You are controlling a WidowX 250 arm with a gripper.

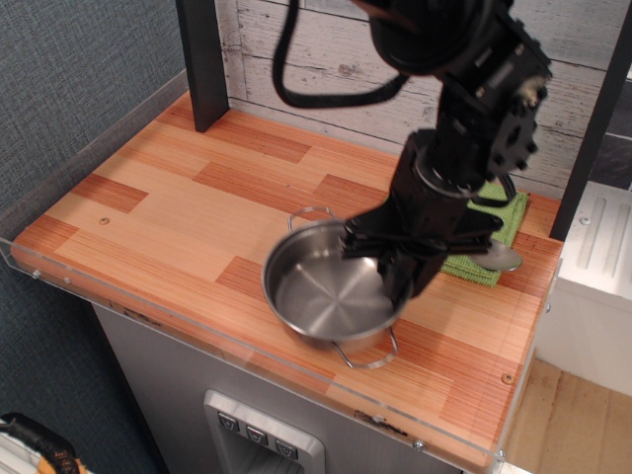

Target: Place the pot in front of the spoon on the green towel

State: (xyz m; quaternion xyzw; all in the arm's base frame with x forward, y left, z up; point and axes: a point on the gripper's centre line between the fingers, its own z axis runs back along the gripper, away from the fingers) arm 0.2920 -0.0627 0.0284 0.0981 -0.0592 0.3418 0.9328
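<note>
So the tabletop (168,212) is striped wood, and the pot (331,293) is up near its front edge, about the middle, with nothing inside, just shiny steel. The gripper (400,265) is clamped on the pot's right rim and seems to hold it slightly off the surface. The towel (509,219) sits by the right edge toward the back, mostly hidden behind the arm. Only the spoon (497,258) bowl pokes out there.

A single camera looks down obliquely from the front at the whole striped wooden bench (188,212), moderately near.
</note>
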